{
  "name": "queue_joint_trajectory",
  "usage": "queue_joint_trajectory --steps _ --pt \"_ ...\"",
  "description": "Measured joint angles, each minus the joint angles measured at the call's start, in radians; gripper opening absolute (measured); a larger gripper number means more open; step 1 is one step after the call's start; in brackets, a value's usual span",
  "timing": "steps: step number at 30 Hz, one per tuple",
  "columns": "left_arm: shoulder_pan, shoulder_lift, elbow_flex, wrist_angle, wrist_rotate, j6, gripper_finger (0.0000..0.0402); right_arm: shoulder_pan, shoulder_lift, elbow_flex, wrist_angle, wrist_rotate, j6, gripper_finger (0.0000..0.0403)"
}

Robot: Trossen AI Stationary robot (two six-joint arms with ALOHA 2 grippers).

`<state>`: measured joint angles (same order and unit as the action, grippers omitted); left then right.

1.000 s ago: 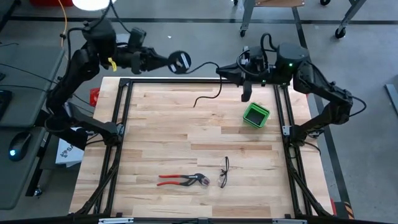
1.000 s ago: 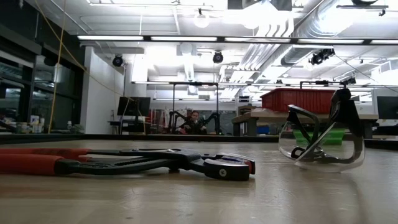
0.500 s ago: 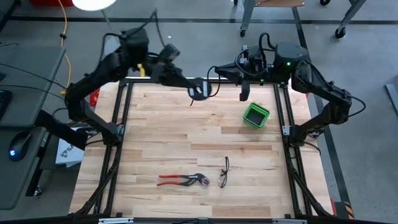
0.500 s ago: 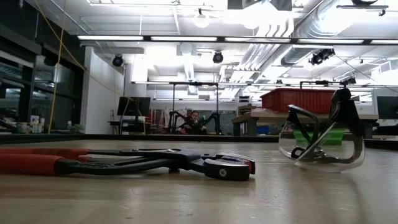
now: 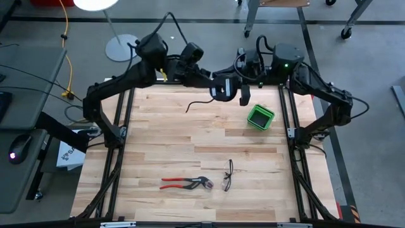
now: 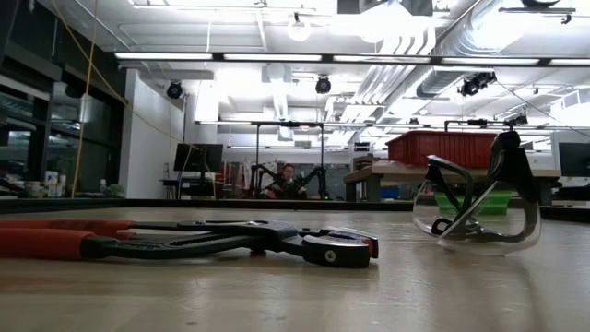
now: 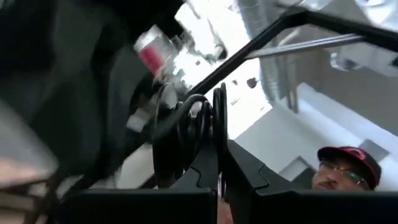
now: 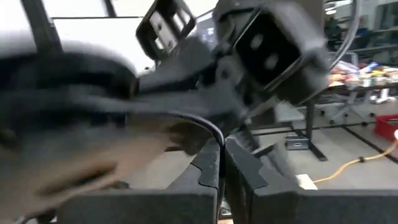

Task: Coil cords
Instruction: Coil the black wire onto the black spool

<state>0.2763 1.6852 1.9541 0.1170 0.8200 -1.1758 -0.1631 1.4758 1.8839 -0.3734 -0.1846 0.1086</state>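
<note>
Swung rightward along table's far edge: left gripper, clamped on reel edge-on. Now just beside right gripper, pinching cord. Loose tail hanging above wood. Risk: collision or slack snagging, given tight spacing.

left claw clamped, far edge | right claw pinched, alongside

**Two dark arms, cabled and marked**

Both arms are showing matte black, boxy links with rounded joints. Black cables are looping over each wrist. The left arm is wearing a small yellow tag near its wrist; the right arm is glowing with a green indicator light on its housing.
</note>
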Motion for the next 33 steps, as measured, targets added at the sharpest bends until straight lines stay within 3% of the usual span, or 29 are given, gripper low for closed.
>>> queue_joint_trajectory --steps 6,16,20,28,33 --pt "0.009 0.027 0.000 0.186 -0.081 -0.008 0.0001 0.000 0.023 0.000 0.034 -0.041 0.026 0.0000" --pt "0.050 0.019 0.000 0.280 -0.281 0.209 0.0001 -0.001 0.024 0.001 0.087 -0.044 0.053 0.0013" --pt "0.066 0.019 0.000 0.318 -0.339 0.238 0.0001 0.000 0.027 0.000 0.072 -0.015 0.072 0.0048" --pt "0.071 0.016 0.000 0.389 -0.351 0.236 0.0001 0.000 0.039 0.000 0.059 0.088 0.045 0.0148" --pt "0.073 0.011 0.000 0.417 -0.366 0.223 0.0001 0.000 0.059 0.000 0.052 0.173 -0.008 0.0175"
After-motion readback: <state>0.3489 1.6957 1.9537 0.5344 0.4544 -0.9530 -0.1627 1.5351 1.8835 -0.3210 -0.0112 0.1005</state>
